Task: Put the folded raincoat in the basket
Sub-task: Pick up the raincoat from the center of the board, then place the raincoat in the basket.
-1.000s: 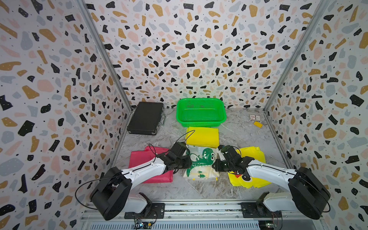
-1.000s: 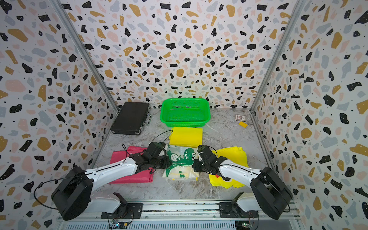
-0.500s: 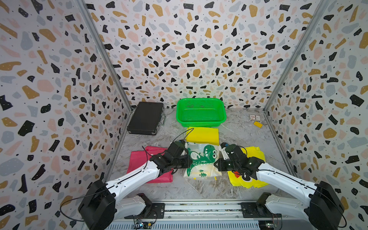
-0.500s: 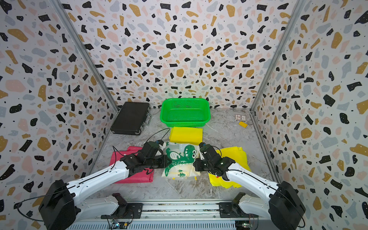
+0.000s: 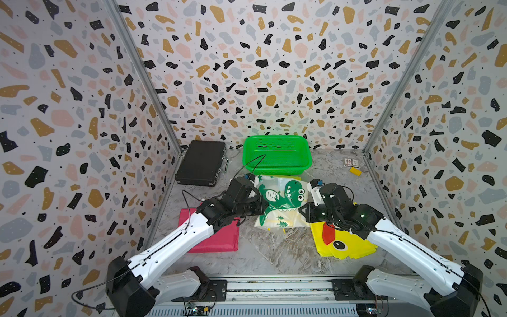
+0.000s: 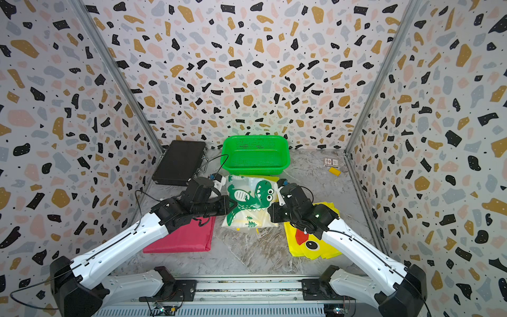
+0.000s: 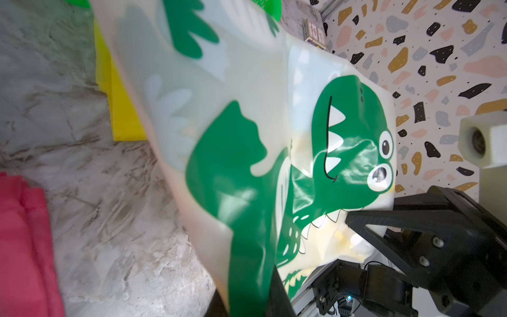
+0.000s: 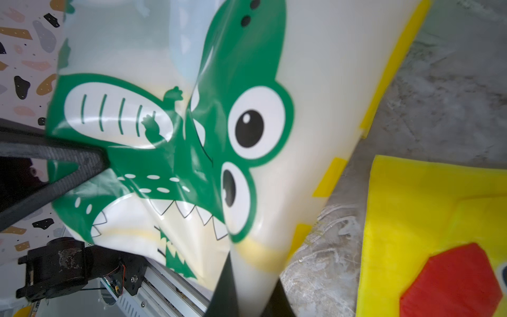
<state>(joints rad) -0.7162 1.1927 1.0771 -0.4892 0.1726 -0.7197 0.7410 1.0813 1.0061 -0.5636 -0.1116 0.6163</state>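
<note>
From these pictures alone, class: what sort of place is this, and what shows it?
Probably a robot test booth: terrazzo-patterned panel walls enclose a marble-look tabletop, and a left arm and right arm mounted on a metal rail hold a dinosaur raincoat.

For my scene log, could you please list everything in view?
basket: 1, bright green, back centre
case: 1, black, left of the basket
dinosaur raincoat: 1, translucent with green print, held up before the basket
plain raincoat: 1, yellow, under the dinosaur raincoat
pink raincoat: 1, pink, folded, front left
duck raincoat: 1, yellow, front right
small box: 1, whitish, back right
block: 1, yellow, beside that box
left gripper: 1, black, fingers shut on the dinosaur raincoat
right gripper: 1, black, shut on it too
</note>
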